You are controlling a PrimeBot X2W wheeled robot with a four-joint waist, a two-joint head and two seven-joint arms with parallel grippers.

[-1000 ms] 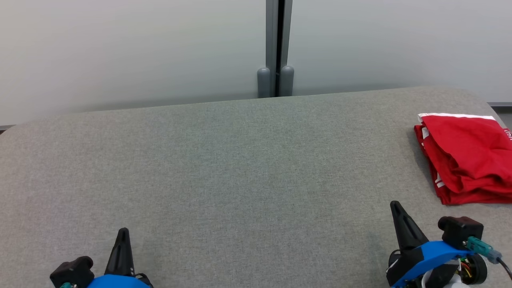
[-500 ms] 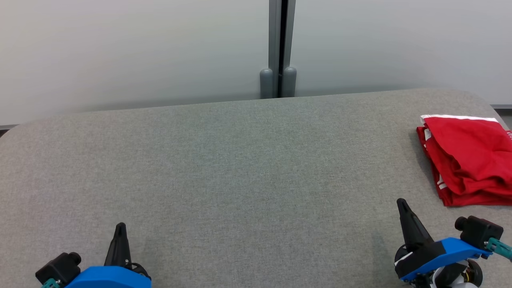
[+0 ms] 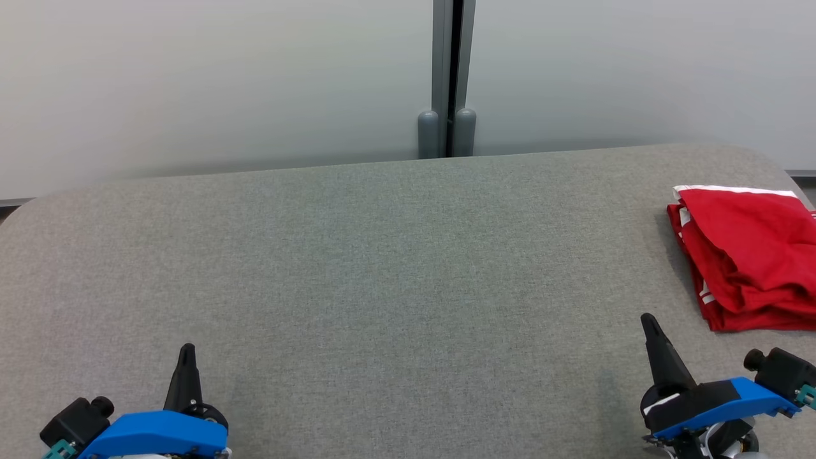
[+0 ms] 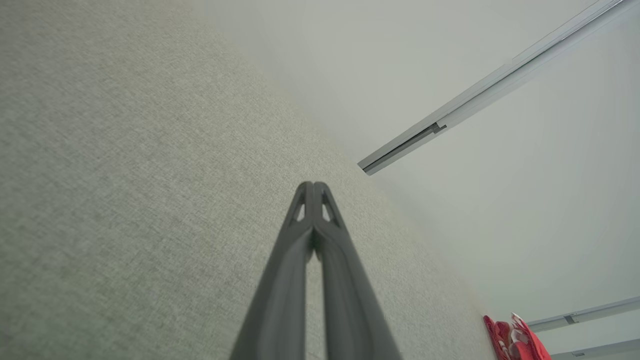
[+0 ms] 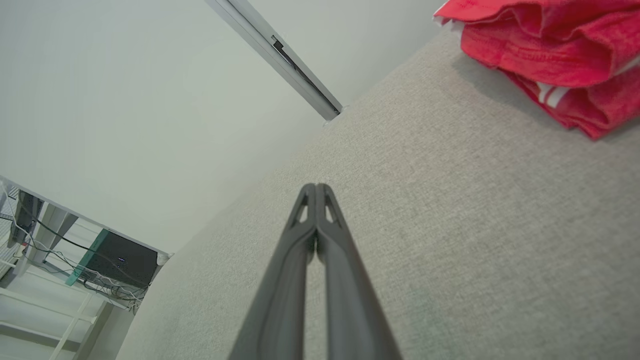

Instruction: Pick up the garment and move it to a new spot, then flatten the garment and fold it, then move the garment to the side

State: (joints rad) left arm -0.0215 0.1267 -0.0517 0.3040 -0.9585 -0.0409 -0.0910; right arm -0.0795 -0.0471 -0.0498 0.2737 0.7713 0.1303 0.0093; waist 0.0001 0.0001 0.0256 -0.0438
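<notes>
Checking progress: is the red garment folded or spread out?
Folded: the red garment lies as a compact stack of layers near the right edge of the grey table.

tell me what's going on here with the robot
Nothing is being handled now. The folded red garment lies at the right end of the grey fabric-covered table, held by nothing. The left gripper and right gripper are both shut and empty, near the front edge, apart from it. The task looks finished.

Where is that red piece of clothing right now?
In the head view the red garment lies folded on the grey table near its right edge, just beyond the right gripper and apart from it.
</notes>
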